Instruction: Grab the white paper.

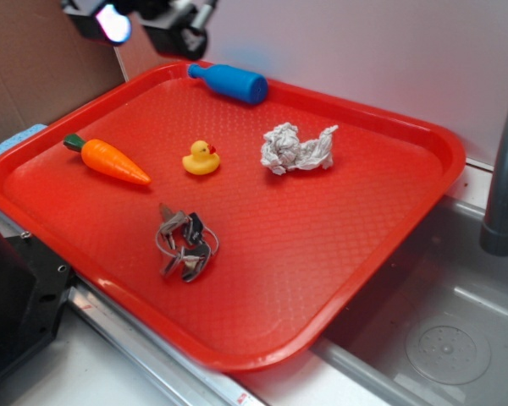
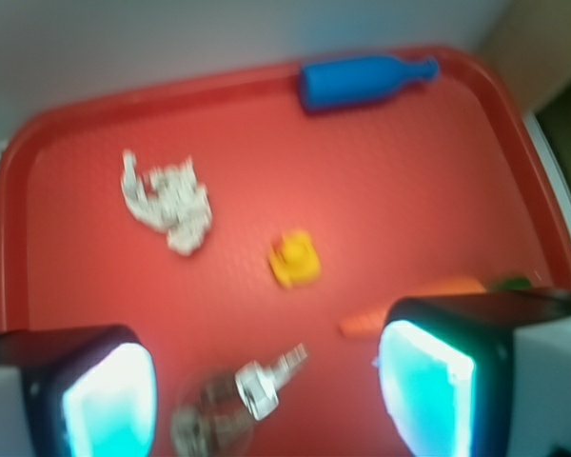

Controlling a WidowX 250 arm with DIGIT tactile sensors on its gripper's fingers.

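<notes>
Gripper: the gripper [image 2: 266, 390] hangs high above the tray, its two fingers spread wide with nothing between them; in the exterior view only its lower part [image 1: 148, 25] shows at the top edge.
White paper: the white paper [image 1: 296, 148], a crumpled lumpy wad, lies on the tray well ahead of the gripper and off to the left in the wrist view [image 2: 168, 202], touching nothing.
Tray: a red tray [image 1: 339, 271] with a raised rim holds everything.
Duck: a yellow toy duck [image 1: 201, 158] sits ahead of the gripper, between the fingers' line and the paper, apart from both.
Keys: a bunch of grey metal keys [image 1: 184, 244] lies nearly beneath the gripper, blurred in the wrist view [image 2: 238, 400].
Carrot: an orange toy carrot [image 1: 110, 159] with a green top lies by the right-hand finger in the wrist view.
Bottle: a blue toy bottle [image 1: 230, 82] lies on its side at the tray's far rim, the farthest thing from the gripper.
Surroundings: a grey sink [image 1: 457, 321] sits beside the tray.
</notes>
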